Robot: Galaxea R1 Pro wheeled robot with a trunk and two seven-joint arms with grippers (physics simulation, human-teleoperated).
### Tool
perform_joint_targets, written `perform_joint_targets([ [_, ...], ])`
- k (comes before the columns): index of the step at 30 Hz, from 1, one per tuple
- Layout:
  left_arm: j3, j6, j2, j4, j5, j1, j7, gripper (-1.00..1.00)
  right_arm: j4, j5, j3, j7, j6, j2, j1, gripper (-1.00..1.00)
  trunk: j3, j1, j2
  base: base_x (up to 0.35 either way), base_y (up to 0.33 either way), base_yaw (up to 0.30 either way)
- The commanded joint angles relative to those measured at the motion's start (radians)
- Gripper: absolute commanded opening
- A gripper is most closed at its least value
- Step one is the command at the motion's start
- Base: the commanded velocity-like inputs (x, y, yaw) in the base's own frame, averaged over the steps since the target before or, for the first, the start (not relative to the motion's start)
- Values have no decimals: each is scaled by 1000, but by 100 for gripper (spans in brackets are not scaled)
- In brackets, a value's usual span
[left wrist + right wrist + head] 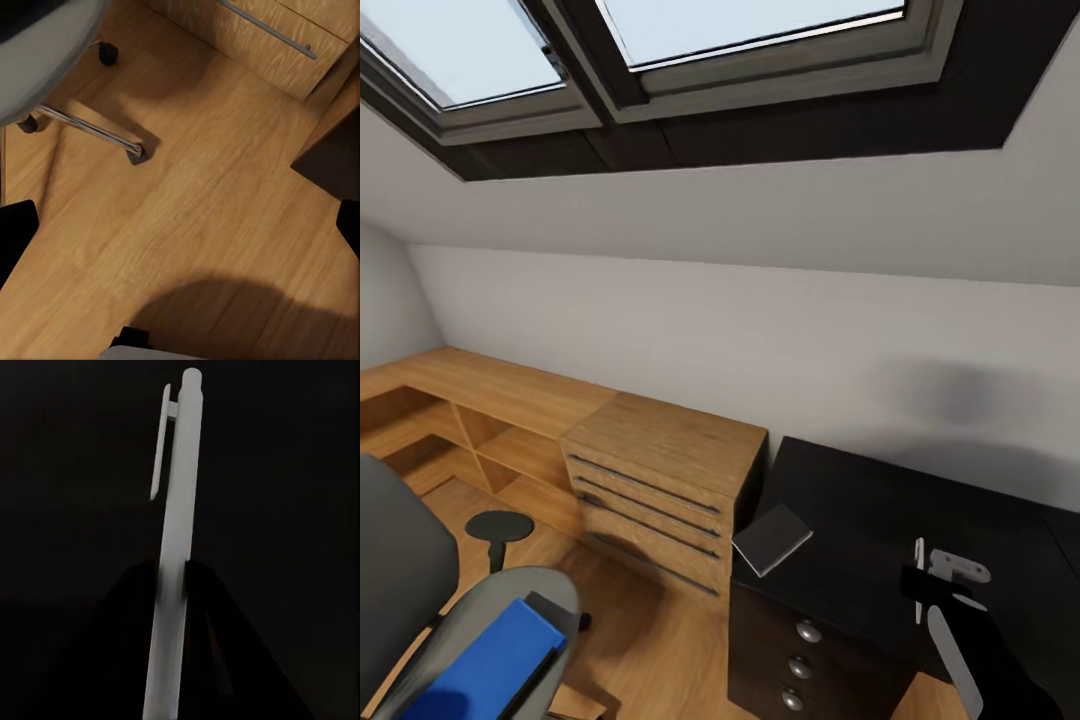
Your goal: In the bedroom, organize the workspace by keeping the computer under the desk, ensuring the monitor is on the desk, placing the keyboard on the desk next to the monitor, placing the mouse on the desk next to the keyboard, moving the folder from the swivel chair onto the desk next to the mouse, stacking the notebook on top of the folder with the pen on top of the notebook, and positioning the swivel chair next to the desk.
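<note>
Black-topped counter [880, 500] at four o'clock of the head view, its black drawer pedestal with round silver knobs below the near edge. Thin grey notebook [772, 538] lying flat, turned askew, at the counter's nine-o'clock corner, overhanging the edge slightly. Slim pale pen [174, 555] with a clip near its cap, held upright against the dark top, pinched near the middle of its barrel. Grey swivel chair [400, 570] at seven o'clock, black armrest raised, chrome leg and caster on the wooden floor. Bright blue folder [495, 665] flat on the seat.

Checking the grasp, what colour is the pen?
White pen, clearest in the right wrist view.
</note>
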Motion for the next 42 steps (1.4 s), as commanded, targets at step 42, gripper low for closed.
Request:
perform_joint_targets([
  [42, -11, -2, -7, -4, 5, 0, 6, 100, 302, -14, 3, 8, -154, -6, -82, -100, -1, 0, -1, 88, -6, 0],
])
